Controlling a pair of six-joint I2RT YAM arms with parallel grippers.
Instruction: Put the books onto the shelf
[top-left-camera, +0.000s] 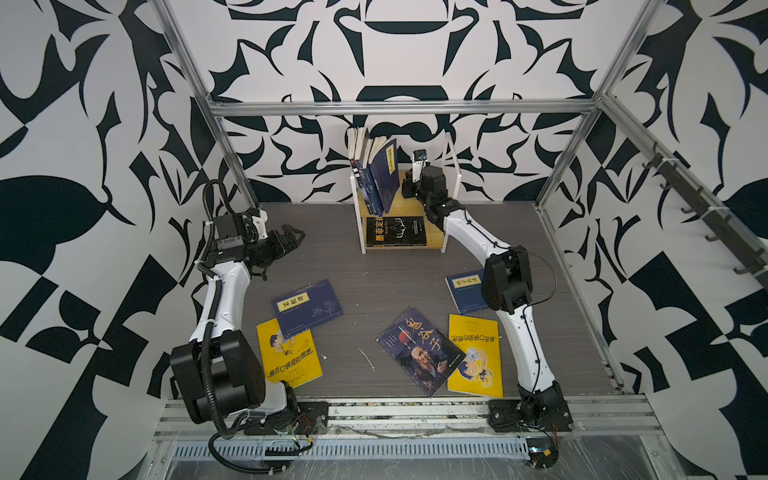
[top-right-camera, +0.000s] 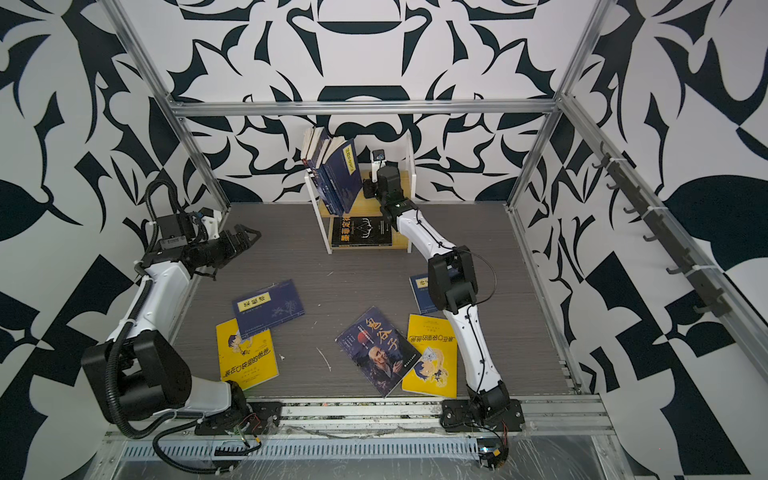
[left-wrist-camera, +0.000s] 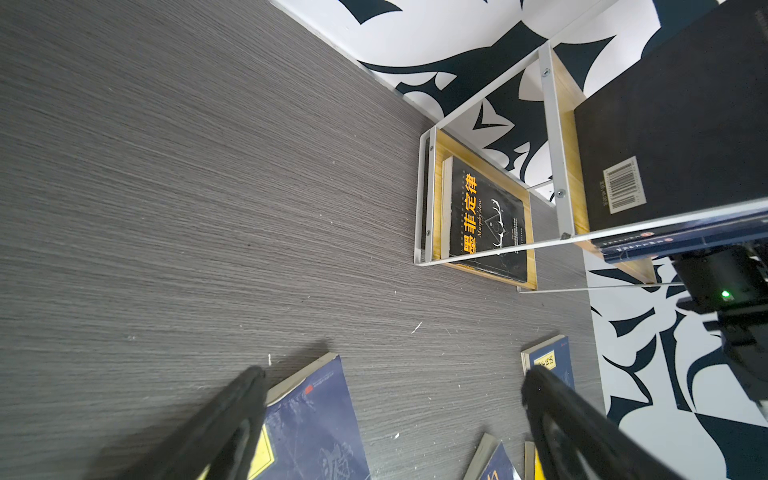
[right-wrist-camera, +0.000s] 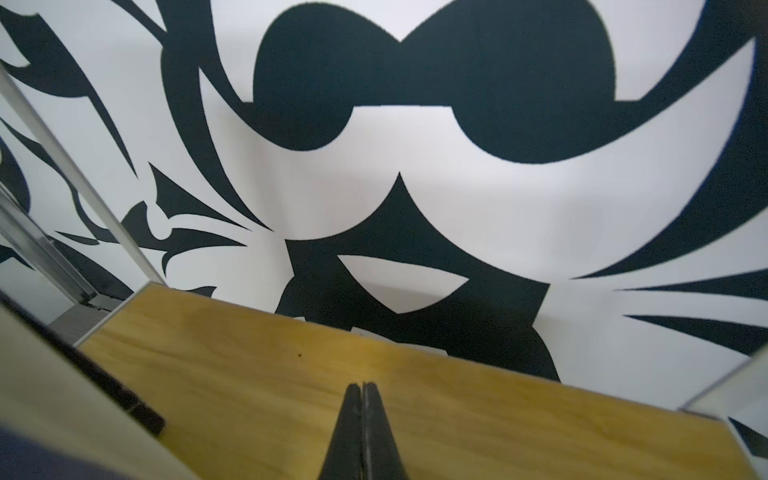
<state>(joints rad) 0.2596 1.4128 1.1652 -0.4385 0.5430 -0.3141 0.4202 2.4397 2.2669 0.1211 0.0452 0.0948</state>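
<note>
Books leaned together on the upper board of the shelf, just to the left of the right pincer. We saw that pincer closed on nothing, its tips pressed together above the bare board. Behind it, toward its arm's base, a half-hidden navy book, a portrait book and a yellow book lay flat on the table. Our left pincer gaped wide and empty over the table. Near it, toward its base, a labelled navy book overlapped a second yellow book.
</note>
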